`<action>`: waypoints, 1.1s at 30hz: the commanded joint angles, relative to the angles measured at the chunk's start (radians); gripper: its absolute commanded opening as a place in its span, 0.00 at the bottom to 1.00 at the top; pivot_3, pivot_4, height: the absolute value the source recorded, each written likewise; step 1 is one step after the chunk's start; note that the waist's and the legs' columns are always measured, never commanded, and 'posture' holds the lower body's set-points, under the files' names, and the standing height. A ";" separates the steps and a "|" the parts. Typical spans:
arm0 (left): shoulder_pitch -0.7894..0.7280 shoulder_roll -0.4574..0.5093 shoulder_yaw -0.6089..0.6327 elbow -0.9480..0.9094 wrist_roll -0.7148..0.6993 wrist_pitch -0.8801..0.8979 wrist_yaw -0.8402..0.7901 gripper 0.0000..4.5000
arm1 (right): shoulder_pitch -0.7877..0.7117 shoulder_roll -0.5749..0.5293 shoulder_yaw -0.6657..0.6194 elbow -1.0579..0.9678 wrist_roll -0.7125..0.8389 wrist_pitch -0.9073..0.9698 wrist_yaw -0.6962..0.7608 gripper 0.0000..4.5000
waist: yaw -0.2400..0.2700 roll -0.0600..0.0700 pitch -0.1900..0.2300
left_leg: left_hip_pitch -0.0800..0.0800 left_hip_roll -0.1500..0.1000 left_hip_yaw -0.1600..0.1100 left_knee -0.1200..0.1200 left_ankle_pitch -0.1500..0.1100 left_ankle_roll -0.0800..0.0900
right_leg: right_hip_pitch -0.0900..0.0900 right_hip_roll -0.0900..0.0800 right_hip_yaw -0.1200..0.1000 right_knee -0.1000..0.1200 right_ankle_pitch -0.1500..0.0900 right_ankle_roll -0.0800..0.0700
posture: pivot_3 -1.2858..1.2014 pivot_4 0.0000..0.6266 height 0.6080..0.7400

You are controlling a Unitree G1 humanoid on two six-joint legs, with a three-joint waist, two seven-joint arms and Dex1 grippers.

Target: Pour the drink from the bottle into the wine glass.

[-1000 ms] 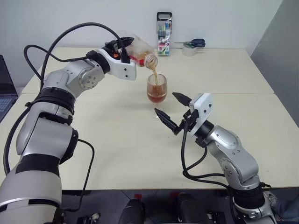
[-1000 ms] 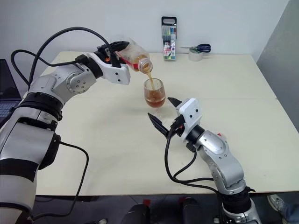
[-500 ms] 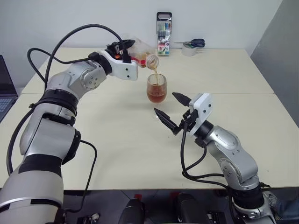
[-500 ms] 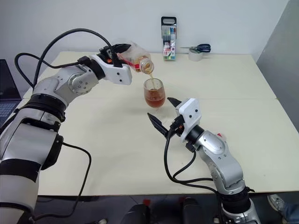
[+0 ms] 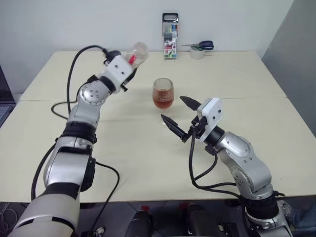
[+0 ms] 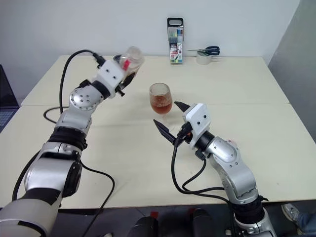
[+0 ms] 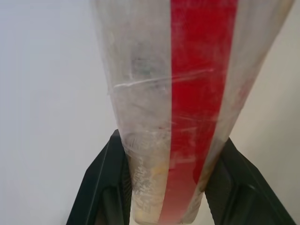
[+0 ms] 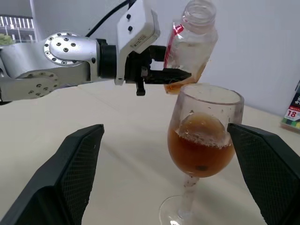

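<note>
We see the left claw (image 5: 129, 63) pinching the nearly empty bottle (image 5: 137, 51) upright above the counter (image 5: 237, 74), off to the left of the wine glass (image 5: 163, 93). The glass stands mid-counter, far from any edge, holding the drink (image 5: 163, 100). The right claw (image 5: 176, 114) is spread wide just before it, with bare counter on every side.

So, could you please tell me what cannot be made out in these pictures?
- Bottle mouth: cut off by the left wrist view's upper edge.
- Wine glass foot: behind the right gripper in the right eye view.
- Marker pack print: too small.
</note>
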 commanded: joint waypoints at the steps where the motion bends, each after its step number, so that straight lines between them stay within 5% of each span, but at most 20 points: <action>1: 0.097 -0.004 0.100 -0.221 -0.125 0.182 -0.007 0.37 | -0.037 -0.015 0.013 -0.053 0.052 0.053 0.045 1.00 | -0.005 0.000 0.000 | 0.000 0.000 0.000 0.000 0.000 0.000 | 0.000 0.000 0.000 0.000 0.000 0.000 | 0.52 0.24 1.00; 5: 0.300 -0.033 0.255 -0.401 -0.282 0.389 0.045 0.37 | -0.127 -0.063 0.052 -0.051 0.093 0.198 0.103 1.00 | -0.011 0.000 0.000 | 0.000 0.001 -0.001 0.001 0.000 0.000 | 0.000 0.000 0.000 0.000 0.000 0.000 | 0.52 0.24 1.00; 11: 0.442 -0.044 0.358 -0.477 -0.355 0.462 0.090 0.37 | -0.213 -0.071 0.073 -0.005 0.109 0.234 0.153 1.00 | 0.002 -0.001 -0.001 | -0.001 0.000 -0.003 0.005 0.000 0.000 | 0.001 0.000 -0.002 0.001 0.000 0.000 | 0.52 0.24 1.00; 26: 0.500 -0.007 0.322 -0.353 -0.296 0.328 0.033 0.37 | -0.244 -0.050 0.115 0.050 0.079 0.206 0.177 1.00 | 0.027 -0.003 -0.002 | -0.002 0.000 -0.002 0.009 -0.001 0.001 | 0.002 0.000 -0.001 0.001 0.000 0.000 | 0.52 0.24 1.00; 33: 0.491 -0.004 0.319 -0.324 -0.293 0.298 0.024 0.90 | -0.239 -0.042 0.114 0.050 0.072 0.209 0.176 1.00 | 0.026 -0.003 -0.002 | -0.002 0.000 -0.002 0.009 -0.002 0.003 | 0.002 0.000 -0.001 0.001 0.000 0.000 | 0.52 0.24 1.00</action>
